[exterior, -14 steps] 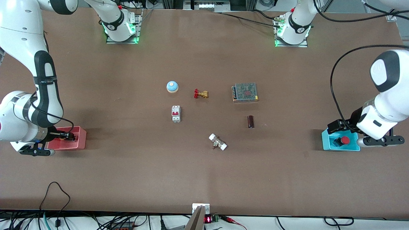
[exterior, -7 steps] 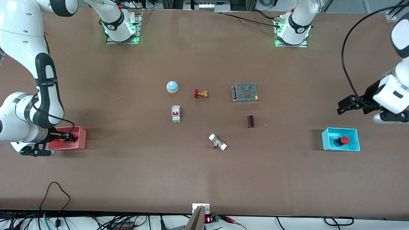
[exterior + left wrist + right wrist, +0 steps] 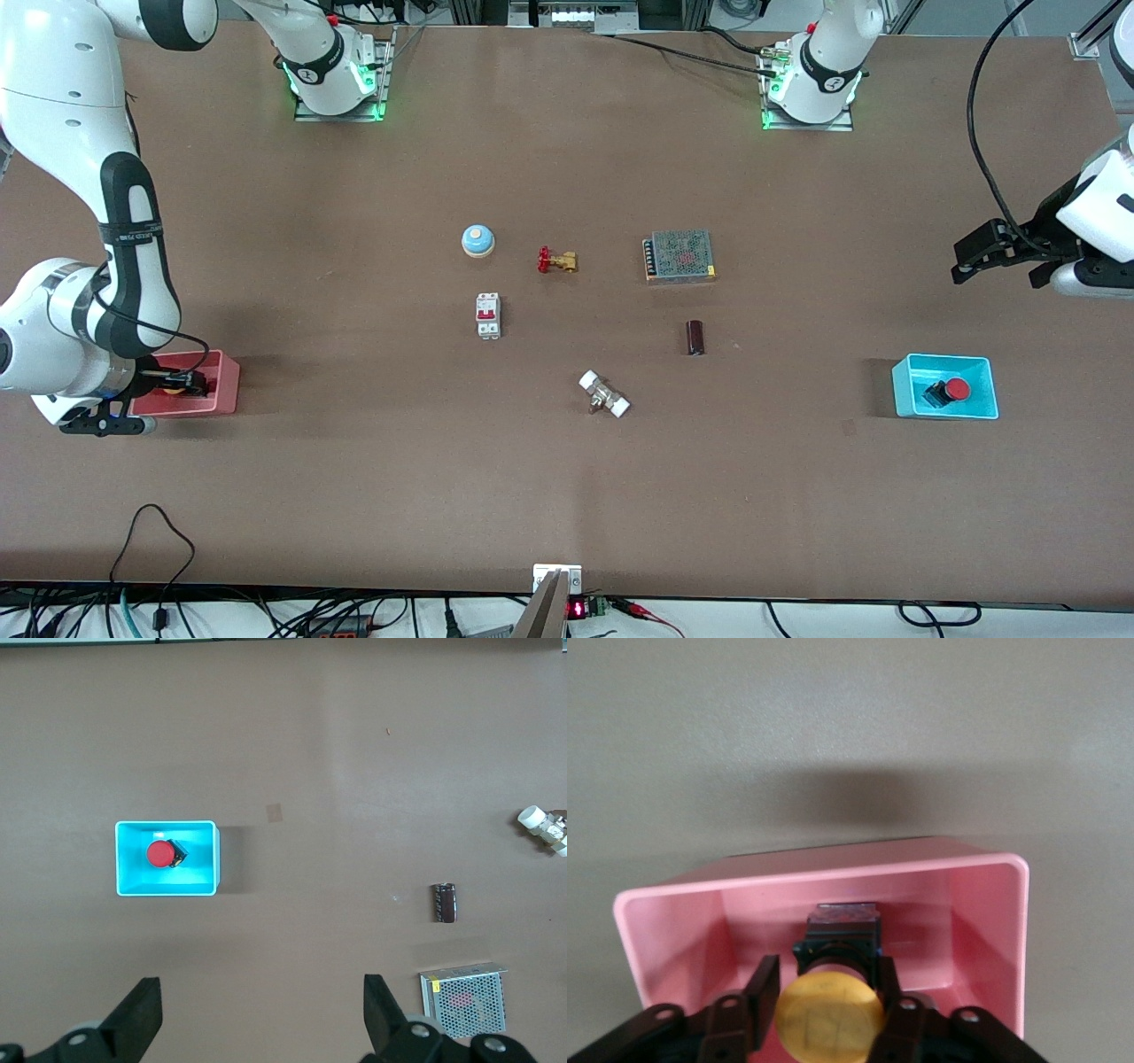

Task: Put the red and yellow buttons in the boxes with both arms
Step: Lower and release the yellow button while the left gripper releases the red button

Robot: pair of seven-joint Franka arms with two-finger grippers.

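The pink box (image 3: 190, 383) sits near the table's edge at the right arm's end, and the cyan box (image 3: 944, 386) near the edge at the left arm's end, with wide bare table nearer the front camera. The right gripper (image 3: 824, 1003) reaches down inside the pink box, its fingers opening around the yellow button (image 3: 830, 1014). The left gripper (image 3: 260, 1014) hangs in the air with its fingers spread wide and holding nothing, over bare table beside the cyan box, where the red button (image 3: 161, 853) lies.
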